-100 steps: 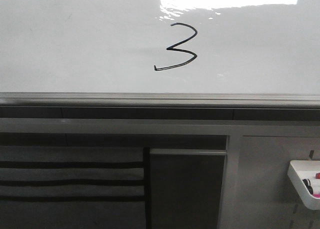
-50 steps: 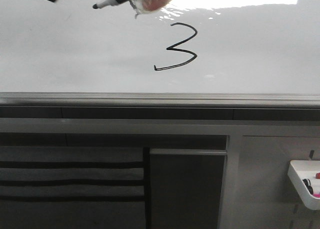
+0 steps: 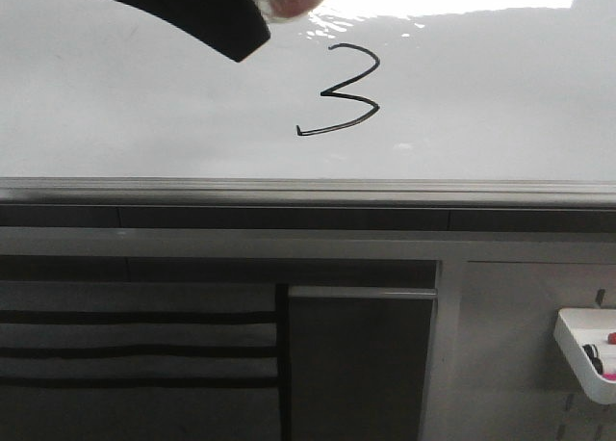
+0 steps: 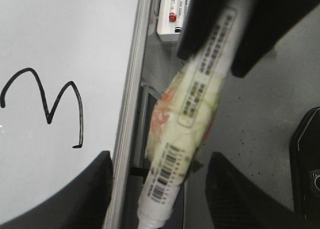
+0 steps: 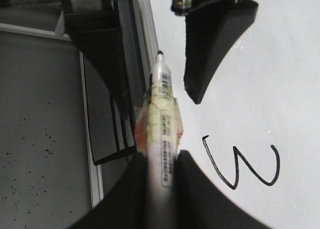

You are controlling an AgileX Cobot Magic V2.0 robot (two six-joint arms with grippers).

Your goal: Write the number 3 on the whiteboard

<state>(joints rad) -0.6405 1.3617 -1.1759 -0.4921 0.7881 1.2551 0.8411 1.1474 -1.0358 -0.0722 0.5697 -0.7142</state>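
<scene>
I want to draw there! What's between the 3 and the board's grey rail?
Nothing; front view shows bare whiteboard between the number 3 and the rail.

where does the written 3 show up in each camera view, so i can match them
Front view: the number 3 stands upright near the top centre of the whiteboard.
Left wrist view: the number 3 lies on its side at the left, beside the marker.
Right wrist view: the number 3 lies on its side at the lower right.
Shared landmark: the grey edge rail of the board, in all three views.
</scene>
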